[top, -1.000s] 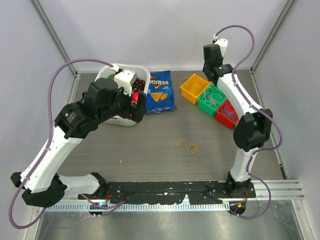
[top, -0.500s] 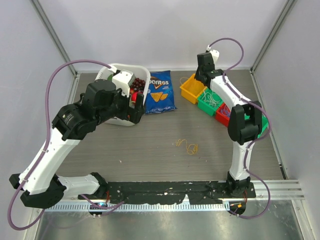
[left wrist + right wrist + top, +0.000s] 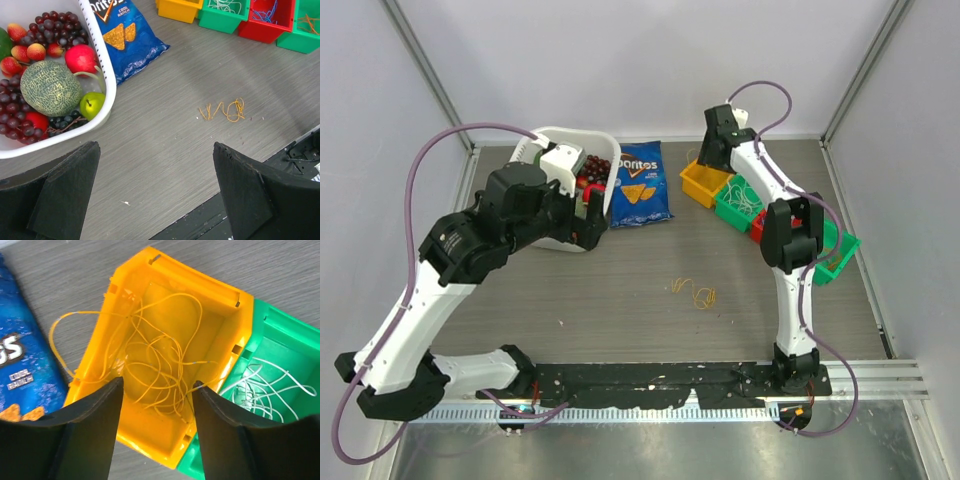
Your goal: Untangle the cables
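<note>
The right gripper [image 3: 157,390] hangs directly above the yellow bin [image 3: 195,275] with its jaws parted and nothing pinched between them. The yellow strings [image 3: 160,355] lie loose in that bin as a heap of overlapping loops. One long loop spills over the bin's wall towards the Doritos bag [image 3: 20,355] just beside it, and one strand end seems to touch the inner face of a right-gripper finger [image 3: 210,405]. That looks like the main risk: if the strand clings as the arm rises, it could pull the whole heap back out, or the overhanging loop could slide onto the table [image 3: 620,290]. The green bin [image 3: 280,335] touching the yellow bin holds white strings [image 3: 260,385], so a dragged yellow strand could also snag those and mix the colours again. The orange strings [image 3: 225,109] lie in a small curled clump on the table, well apart from the yellow bin towards the arm bases, and appear to be what is left to sort. The left gripper [image 3: 155,165] hovers wide open and empty, well apart from the yellow bin beyond the Doritos bag. Because that clump is thin and lies flat, closing on it may catch only one strand or miss altogether.
</note>
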Controlling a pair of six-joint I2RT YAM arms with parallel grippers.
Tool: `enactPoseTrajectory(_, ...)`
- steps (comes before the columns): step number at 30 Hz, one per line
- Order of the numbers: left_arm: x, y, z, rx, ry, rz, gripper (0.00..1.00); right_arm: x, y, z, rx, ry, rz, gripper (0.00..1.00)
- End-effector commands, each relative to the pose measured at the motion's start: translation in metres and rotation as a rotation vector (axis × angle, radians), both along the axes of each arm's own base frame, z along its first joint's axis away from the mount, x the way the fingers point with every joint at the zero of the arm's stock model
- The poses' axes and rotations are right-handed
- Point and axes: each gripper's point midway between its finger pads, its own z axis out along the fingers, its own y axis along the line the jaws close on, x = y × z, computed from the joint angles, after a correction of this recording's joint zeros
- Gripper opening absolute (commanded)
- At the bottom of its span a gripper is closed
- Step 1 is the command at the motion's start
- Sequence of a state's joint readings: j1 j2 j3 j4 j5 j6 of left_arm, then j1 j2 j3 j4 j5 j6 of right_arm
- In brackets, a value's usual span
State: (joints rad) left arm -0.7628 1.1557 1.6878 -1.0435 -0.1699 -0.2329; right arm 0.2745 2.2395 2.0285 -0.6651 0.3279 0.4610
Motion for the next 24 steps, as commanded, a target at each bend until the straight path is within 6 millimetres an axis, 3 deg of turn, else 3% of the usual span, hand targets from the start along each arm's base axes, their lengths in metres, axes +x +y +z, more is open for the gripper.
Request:
enactPoseTrajectory(1, -0.006, -0.001, 0.015, -0.086, -0.034, -0.013, 1.00, -0.026, -0.001, 0.066, 0.024, 0.001, 0.024, 0.65)
enactPoseTrajectory(6, -0.013, -0.004, 0.013, -0.148, -0.025, -0.021, 1.00, -0.092, -0.004, 0.073, 0.041, 0.101, 0.055, 0.72)
enactPoseTrajectory(7, -0.016, -0.004, 0.011, -0.161, -0.017, -0.022, 1.00, -0.111, -0.004, 0.077, 0.045, 0.105, 0.070, 0.79)
enactPoseTrajectory(11, -0.025, -0.006, 0.009, -0.210, 0.007, -0.035, 1.00, -0.165, -0.002, 0.065, 0.082, 0.166, 0.133, 0.80)
enactPoseTrajectory(12, -0.027, -0.006, 0.008, -0.221, 0.013, -0.035, 1.00, -0.179, -0.002, 0.053, 0.082, 0.198, 0.143, 0.80)
enactPoseTrajectory(13, -0.029, -0.007, 0.009, -0.237, 0.019, -0.037, 1.00, -0.184, 0.003, 0.061, 0.103, 0.164, 0.164, 0.80)
enactPoseTrajectory(14, -0.031, -0.008, 0.009, -0.253, 0.027, -0.036, 1.00, -0.200, 0.007, 0.049, 0.125, 0.201, 0.184, 0.80)
enactPoseTrajectory(15, -0.033, -0.007, 0.011, -0.282, 0.036, -0.025, 1.00, -0.207, 0.013, 0.058, 0.152, 0.173, 0.203, 0.80)
enactPoseTrajectory(16, -0.034, -0.008, 0.009, -0.297, 0.050, -0.019, 1.00, -0.224, 0.020, 0.042, 0.183, 0.222, 0.218, 0.80)
enactPoseTrajectory(17, -0.037, -0.008, 0.008, -0.320, 0.067, -0.013, 1.00, -0.231, 0.032, 0.051, 0.228, 0.188, 0.258, 0.80)
enactPoseTrajectory(18, -0.039, -0.009, 0.006, -0.337, 0.085, -0.009, 1.00, -0.256, 0.046, 0.042, 0.277, 0.223, 0.305, 0.79)
enactPoseTrajectory(20, -0.045, -0.013, 0.000, -0.383, 0.138, 0.004, 1.00, -0.285, 0.064, 0.027, 0.301, 0.245, 0.365, 0.76)
enactPoseTrajectory(24, -0.061, -0.024, -0.021, -0.460, 0.255, -0.018, 1.00, -0.332, 0.081, -0.005, 0.275, 0.312, 0.424, 0.74)
